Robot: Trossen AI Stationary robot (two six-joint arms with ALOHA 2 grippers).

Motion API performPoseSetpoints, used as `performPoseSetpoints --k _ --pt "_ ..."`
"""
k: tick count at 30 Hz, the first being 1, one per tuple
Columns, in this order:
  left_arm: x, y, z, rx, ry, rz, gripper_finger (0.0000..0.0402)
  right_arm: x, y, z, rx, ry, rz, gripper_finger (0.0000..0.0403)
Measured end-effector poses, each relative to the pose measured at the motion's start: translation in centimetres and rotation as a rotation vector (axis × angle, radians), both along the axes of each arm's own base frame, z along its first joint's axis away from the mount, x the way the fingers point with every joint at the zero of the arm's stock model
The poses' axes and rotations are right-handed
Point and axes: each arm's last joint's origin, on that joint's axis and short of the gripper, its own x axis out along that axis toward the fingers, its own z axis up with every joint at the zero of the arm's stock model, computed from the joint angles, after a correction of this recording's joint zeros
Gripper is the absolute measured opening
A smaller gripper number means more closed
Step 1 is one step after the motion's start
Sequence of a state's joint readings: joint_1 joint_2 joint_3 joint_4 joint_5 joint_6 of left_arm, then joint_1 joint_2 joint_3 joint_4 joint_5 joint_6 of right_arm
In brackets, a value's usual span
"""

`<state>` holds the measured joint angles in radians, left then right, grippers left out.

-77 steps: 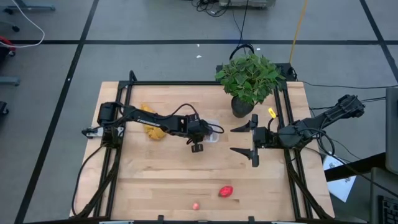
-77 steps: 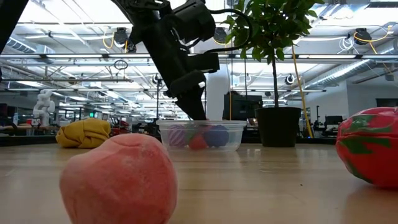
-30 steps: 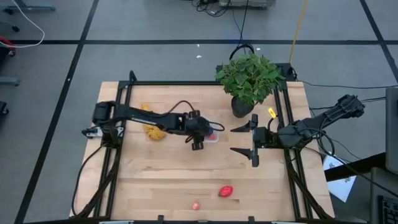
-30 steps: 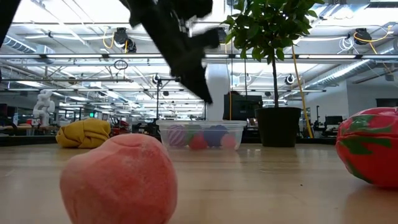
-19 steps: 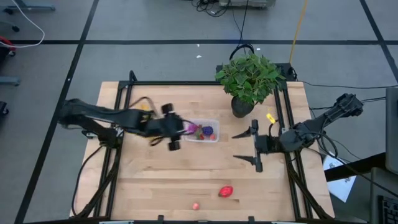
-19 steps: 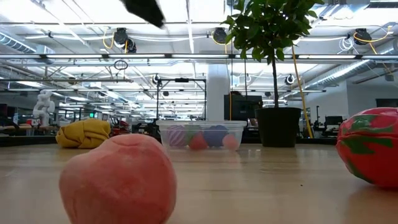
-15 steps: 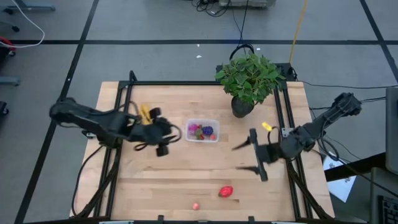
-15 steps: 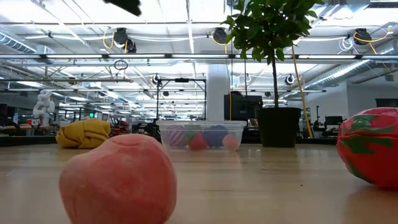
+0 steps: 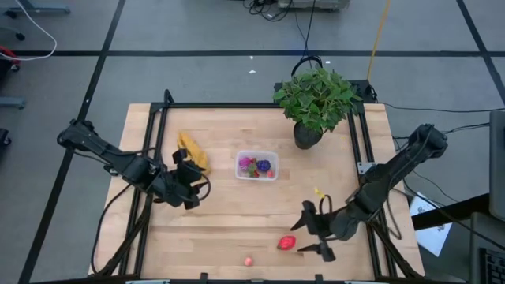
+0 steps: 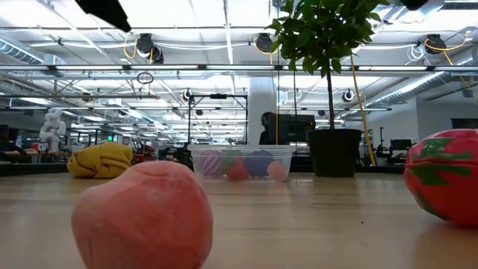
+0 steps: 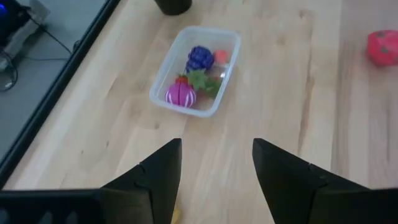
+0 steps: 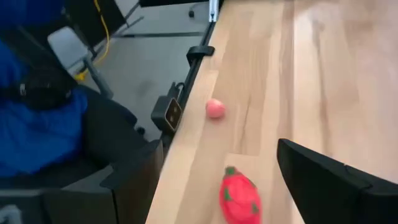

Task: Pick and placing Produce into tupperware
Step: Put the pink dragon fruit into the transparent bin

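High view, tupperware (image 9: 256, 166): clear, lidless box near the middle of the wooden table (image 9: 237, 221), between the banana bunch (image 9: 192, 150) and the potted plant (image 9: 316, 102).
Tupperware contents: a striped magenta-purple piece (image 11: 181, 94), a dark purple bumpy piece (image 11: 200, 57), a green leafy piece (image 11: 200, 81) and a small red piece (image 11: 221, 56), all clearest in the left wrist view.
Low view, same box: side-on, it adds a small pink ball (image 10: 275, 170) at the box's right end, beside the dark purple piece.
Produce outside the box: a red dragon fruit and a small pink ball (image 9: 248, 260) lie well apart from the tupperware, near the table's front edge.
Low view, loose produce: the pink ball (image 10: 142, 217) and the dragon fruit fill the foreground; the left pincer's tip is seen at the top left.
Left pincer (image 9: 188, 189): over the table's left side, near the banana bunch and apart from the tupperware; fingers parted, holding nothing, as the left wrist view (image 11: 216, 180) shows.
Right pincer (image 9: 313, 233): well above the front right of the table, near the dragon fruit; fingers spread wide, empty.
Right wrist view: the dragon fruit appears between the spread fingers (image 12: 323, 180); they do not touch it. The pink ball (image 12: 215, 108) sits near the table edge, and something blue (image 12: 37, 124) lies beyond the table.
Writing: none readable.
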<state>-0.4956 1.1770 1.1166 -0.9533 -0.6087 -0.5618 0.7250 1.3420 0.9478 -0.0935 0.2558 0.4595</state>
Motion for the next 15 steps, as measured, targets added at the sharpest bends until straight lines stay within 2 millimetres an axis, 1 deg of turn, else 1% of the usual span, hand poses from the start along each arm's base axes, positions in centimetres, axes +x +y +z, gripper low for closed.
performPoseSetpoints --k 3,5,11,15 --pt "-0.1 0.1 -1.0 0.002 0.016 0.021 0.0202 0.7 0.6 -0.8 0.022 0.0 -0.011 0.0309" --pt "-0.1 0.1 -1.5 -0.001 0.025 0.033 0.0202 1.1 0.9 -1.2 0.007 -0.013 0.002 0.0309" --pt "-0.2 0.2 -2.5 0.002 0.042 0.043 0.0203 1.5 1.4 -1.6 0.033 -0.02 -0.004 0.0309" --pt "-0.2 0.2 -2.6 0.001 0.043 0.045 0.0202 1.5 1.4 -1.6 0.051 -0.011 -0.016 0.0309"
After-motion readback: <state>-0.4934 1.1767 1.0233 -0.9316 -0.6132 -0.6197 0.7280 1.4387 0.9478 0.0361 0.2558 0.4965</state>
